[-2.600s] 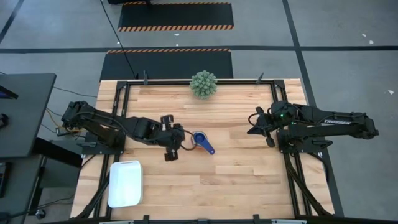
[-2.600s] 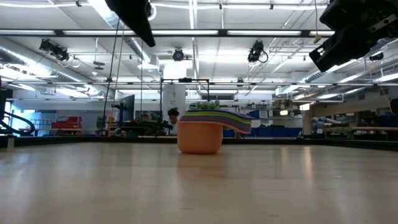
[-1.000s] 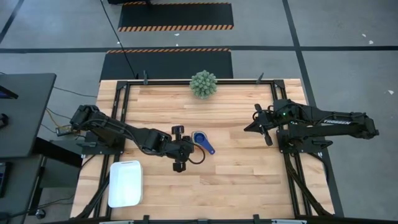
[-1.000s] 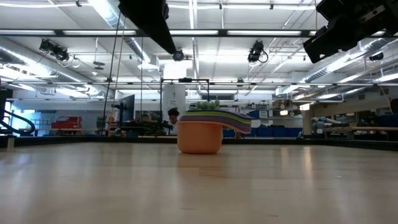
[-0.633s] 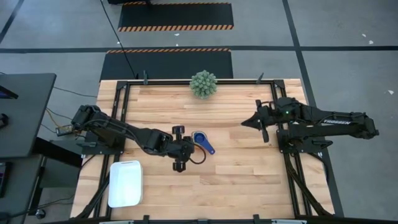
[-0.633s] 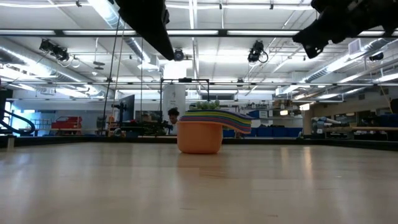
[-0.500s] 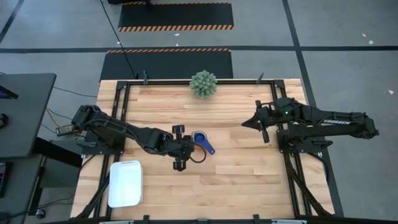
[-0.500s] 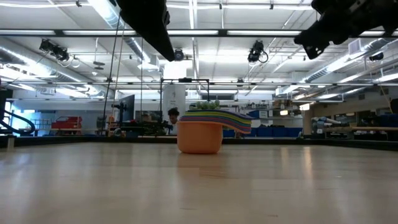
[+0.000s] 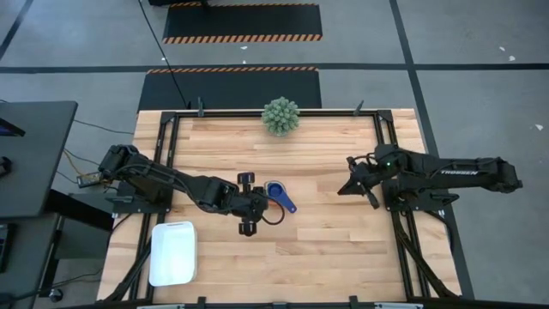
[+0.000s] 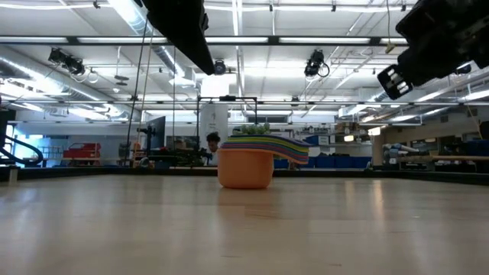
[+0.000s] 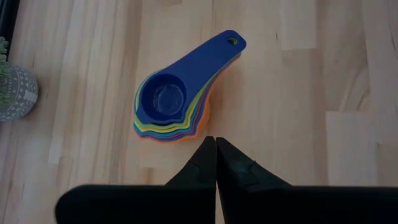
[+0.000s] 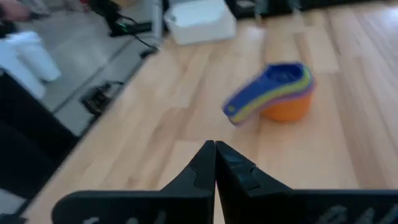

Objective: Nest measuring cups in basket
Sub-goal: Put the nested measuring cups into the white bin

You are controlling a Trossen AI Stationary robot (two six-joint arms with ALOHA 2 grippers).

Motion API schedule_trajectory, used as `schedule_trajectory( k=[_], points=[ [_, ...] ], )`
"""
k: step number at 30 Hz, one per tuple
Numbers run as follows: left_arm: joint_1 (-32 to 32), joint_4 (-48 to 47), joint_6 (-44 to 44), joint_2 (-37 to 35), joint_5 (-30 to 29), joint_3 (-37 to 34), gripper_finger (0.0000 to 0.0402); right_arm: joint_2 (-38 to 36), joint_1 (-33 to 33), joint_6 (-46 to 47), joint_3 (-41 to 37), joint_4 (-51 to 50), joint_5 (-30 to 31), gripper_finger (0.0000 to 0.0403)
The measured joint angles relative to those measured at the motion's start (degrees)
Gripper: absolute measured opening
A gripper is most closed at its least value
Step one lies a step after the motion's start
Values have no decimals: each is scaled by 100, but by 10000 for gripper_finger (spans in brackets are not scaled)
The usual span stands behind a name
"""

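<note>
**Stack nested, basket waiting: getting a clean grip for the carry**

Cups first: the set of small round plastic measuring cups, dark blue on top with lighter blue, green, yellow, red and orange rims layered beneath, sits already nested in one stack near the middle of the pale wooden table. Their flat handles fan out together toward the table's front right. The white rectangular plastic basket lies well apart from them, at the front left corner, with nothing visible inside it.

The left gripper hangs just beside the stack, on its left, with the two dark fingers pressed together and holding nothing. In the left wrist view the closed tips point at the rim of the stack, not around it. The right gripper waits well off to the right, jaws likewise closed and empty. A spiky green ball-shaped plant in a grey pot stands at the back edge, clear of the likely path.

My reading is that nesting is done and the move into the basket remains. To do it well, the left fingers should spread before descending, then straddle either the bundled handles or the wall of the outer orange cup, so the whole stack lifts as one. Pinching only the top blue handle risks peeling that cup away. A low, level carry toward the basket should keep the layers seated.
</note>
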Motion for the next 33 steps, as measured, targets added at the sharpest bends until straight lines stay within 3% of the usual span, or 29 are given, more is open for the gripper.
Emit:
schedule_trajectory(
  k=[4,12,18,23,33],
  points=[
    [0,-1,7,0,-1,0,5,5,0,-30,-131,-127,373,14],
    [0,2,24,0,-2,0,5,17,0,-39,-151,-247,410,14],
    [-83,59,739,0,-11,0,5,15,0,-38,-151,-168,410,14],
    [-170,336,1062,86,-92,0,4,15,0,-38,-151,-168,410,14],
    [-165,1230,782,651,-106,3,5,15,0,-38,-151,-133,410,14]
  ],
)
